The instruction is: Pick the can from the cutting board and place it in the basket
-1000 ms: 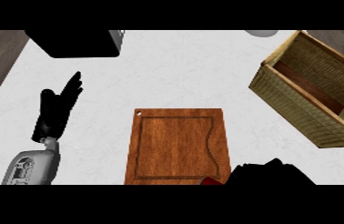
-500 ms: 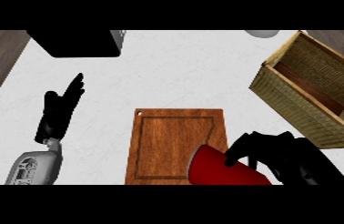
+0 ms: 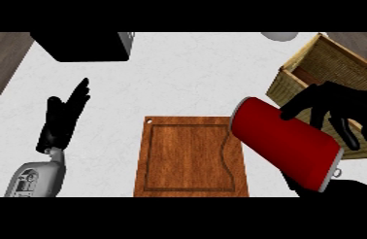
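Head view is showing the right hand (image 3: 329, 104) curling its fingers round the red can (image 3: 287, 145), which is hanging tilted over the right edge of the cutting board (image 3: 190, 158), clear of the wood; the tilt is probably serving the carry toward the basket (image 3: 305, 63), sitting beyond the board's far-right corner; the left hand (image 3: 57, 121) is resting open, fingers straight, above the bench (image 3: 193, 73) left of the board, holding nothing, out of the carrying path.

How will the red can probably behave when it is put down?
The can is a smooth round cylinder, so it would probably roll if laid on its side. It shows no dent under the right hand, so it seems stiff. Tilted as now, it may tip when set down.
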`<state>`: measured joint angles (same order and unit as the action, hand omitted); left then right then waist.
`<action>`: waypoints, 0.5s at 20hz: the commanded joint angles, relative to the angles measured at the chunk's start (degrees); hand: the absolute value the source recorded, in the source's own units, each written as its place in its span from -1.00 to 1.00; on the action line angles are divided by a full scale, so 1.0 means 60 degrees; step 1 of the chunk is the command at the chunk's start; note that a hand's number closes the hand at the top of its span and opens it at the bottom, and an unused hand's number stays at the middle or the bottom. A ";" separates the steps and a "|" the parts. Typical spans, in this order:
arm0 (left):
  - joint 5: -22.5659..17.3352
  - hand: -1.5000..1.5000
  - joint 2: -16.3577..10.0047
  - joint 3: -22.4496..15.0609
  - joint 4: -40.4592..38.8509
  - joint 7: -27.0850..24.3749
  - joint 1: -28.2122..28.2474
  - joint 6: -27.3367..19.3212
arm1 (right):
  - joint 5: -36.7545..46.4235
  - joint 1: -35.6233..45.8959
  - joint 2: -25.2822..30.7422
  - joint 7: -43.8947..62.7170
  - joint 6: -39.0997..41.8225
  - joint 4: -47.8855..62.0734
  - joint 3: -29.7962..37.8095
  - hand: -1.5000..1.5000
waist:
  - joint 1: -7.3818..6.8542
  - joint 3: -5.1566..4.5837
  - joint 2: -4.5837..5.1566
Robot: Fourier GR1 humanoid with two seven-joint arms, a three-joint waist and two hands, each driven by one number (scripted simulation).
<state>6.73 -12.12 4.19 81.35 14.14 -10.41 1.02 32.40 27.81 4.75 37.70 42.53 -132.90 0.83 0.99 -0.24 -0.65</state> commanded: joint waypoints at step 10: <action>-0.0118 0.00 -0.0196 0.0240 -0.0412 0.0115 -0.0833 0.0164 | -0.2108 0.3418 0.5560 -0.1185 0.2589 0.4365 0.4283 1.00 | -0.0069 0.0041 0.0145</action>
<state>6.30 -12.56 4.83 80.50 14.23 -12.25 1.59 21.34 46.67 28.62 35.32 53.17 -114.21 21.13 0.53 -0.10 -0.19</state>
